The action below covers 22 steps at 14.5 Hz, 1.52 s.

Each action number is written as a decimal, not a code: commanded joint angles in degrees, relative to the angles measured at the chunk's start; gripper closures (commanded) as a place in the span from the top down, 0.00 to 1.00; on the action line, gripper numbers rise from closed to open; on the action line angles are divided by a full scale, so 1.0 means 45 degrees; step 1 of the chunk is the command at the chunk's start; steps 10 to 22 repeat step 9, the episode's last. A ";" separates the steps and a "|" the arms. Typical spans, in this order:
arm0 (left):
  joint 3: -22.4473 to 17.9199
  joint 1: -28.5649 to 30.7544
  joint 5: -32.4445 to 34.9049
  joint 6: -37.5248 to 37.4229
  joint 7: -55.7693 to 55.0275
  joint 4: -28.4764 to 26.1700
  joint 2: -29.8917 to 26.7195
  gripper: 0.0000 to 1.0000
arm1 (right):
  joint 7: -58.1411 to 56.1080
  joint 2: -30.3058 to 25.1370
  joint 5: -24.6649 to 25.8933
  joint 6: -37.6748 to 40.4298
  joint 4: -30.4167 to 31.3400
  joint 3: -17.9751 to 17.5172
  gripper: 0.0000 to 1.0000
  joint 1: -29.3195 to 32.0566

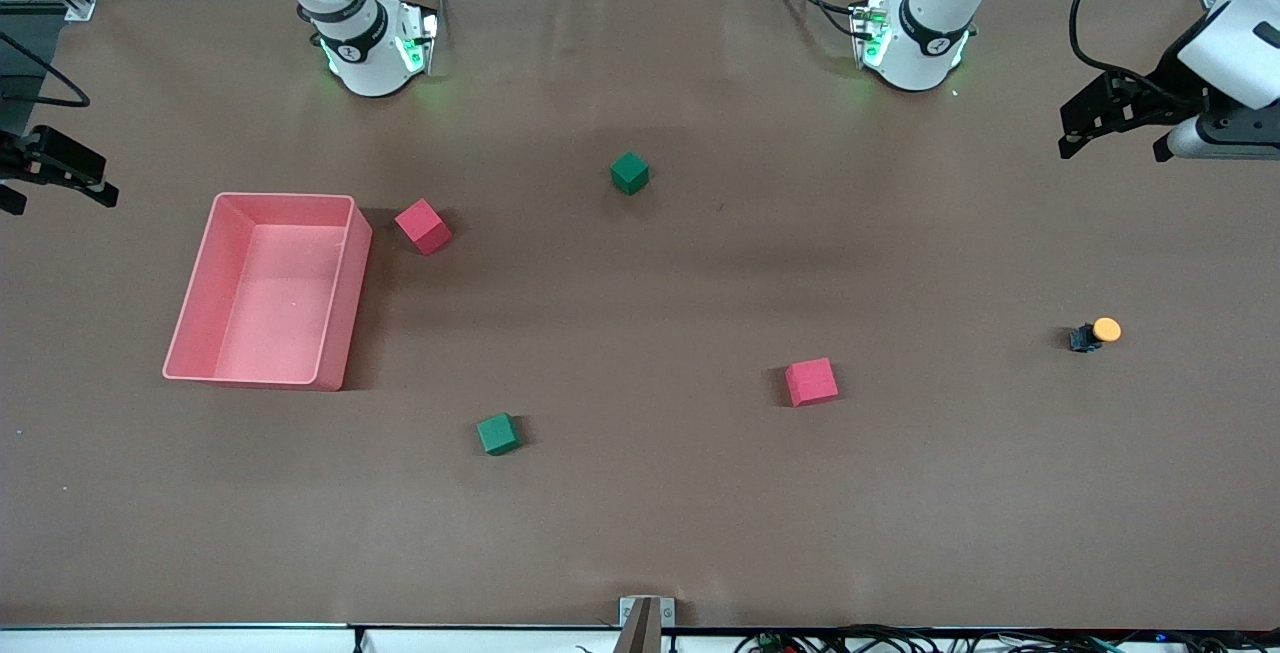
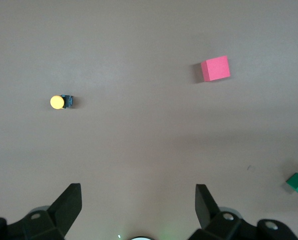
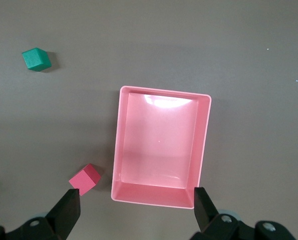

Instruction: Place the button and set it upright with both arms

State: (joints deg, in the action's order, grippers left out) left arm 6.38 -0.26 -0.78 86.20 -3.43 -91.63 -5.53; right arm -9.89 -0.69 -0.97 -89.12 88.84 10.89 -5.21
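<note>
The button [image 1: 1095, 333] lies on its side on the brown table toward the left arm's end, orange cap beside its dark body; the left wrist view shows the button [image 2: 61, 102] too. My left gripper [image 1: 1100, 118] hangs in the air over the table's edge at that end, well apart from the button. Its fingers stand open with only bare table under them, as the left gripper [image 2: 138, 192] shows in its wrist view. My right gripper [image 1: 60, 168] hovers at the right arm's end, open and empty. In its wrist view the right gripper [image 3: 136, 192] is over the bin's rim.
A pink bin [image 1: 345, 303] sits toward the right arm's end, seen empty in the wrist view as the bin [image 3: 119, 140]. Beside it is a red cube [image 1: 423, 226]. Another red cube [image 1: 811, 381] and two green cubes [image 1: 630, 173] [image 1: 498, 434] lie mid-table.
</note>
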 commanded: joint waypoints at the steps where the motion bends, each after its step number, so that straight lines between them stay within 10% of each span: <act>1: 0.0028 -0.0041 0.0037 -0.0112 0.0000 -0.0184 -0.0295 1.00 | -0.0106 0.0114 -0.0058 0.0020 -0.0172 -0.0095 1.00 0.0084; 22: 0.0029 -0.0060 -0.0041 -0.0151 -0.0196 -0.0125 -0.0275 1.00 | -0.0828 0.0173 -0.0507 0.0058 -0.0172 -0.0076 1.00 0.0220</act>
